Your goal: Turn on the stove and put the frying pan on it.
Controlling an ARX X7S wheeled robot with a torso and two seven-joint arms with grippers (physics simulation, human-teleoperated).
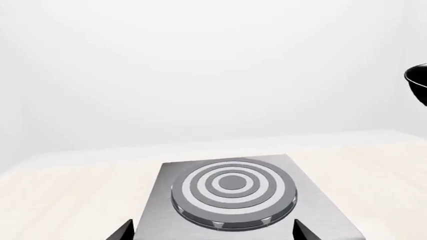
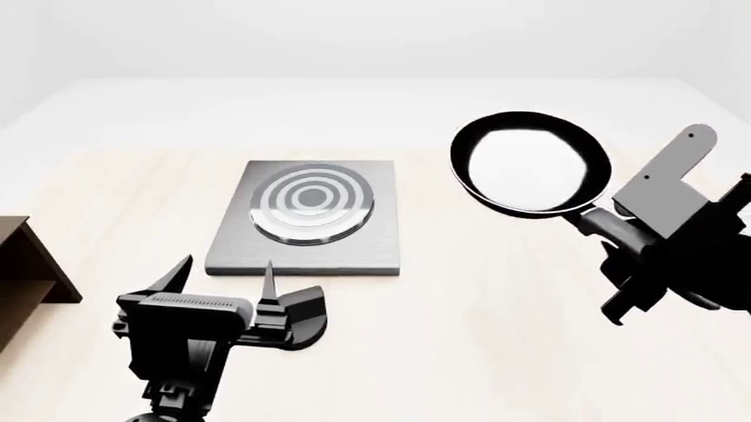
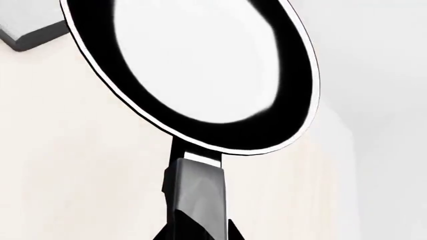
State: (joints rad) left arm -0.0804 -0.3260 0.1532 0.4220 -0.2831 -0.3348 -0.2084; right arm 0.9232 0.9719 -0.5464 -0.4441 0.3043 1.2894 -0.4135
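The stove [image 2: 352, 251] is a grey square plate with a ring burner [image 2: 312, 202] on the pale table. A black rounded knob [image 2: 302, 318] lies just in front of it, partly hidden by my left gripper [image 2: 223, 280], which is open and empty above the stove's near edge. In the left wrist view the burner [image 1: 232, 187] lies between the spread fingertips [image 1: 304, 232]. My right gripper [image 2: 614, 230] is shut on the handle [image 3: 197, 185] of the frying pan [image 2: 532, 163]. It holds the pan in the air, right of the stove. The pan's rim shows in the left wrist view [image 1: 417, 82].
A brown wooden shelf [image 2: 24, 264] stands at the table's left edge. The pale wooden table [image 2: 493, 334] stretches between stove and right arm. A white wall runs behind. A corner of the stove plate [image 3: 27, 30] shows in the right wrist view.
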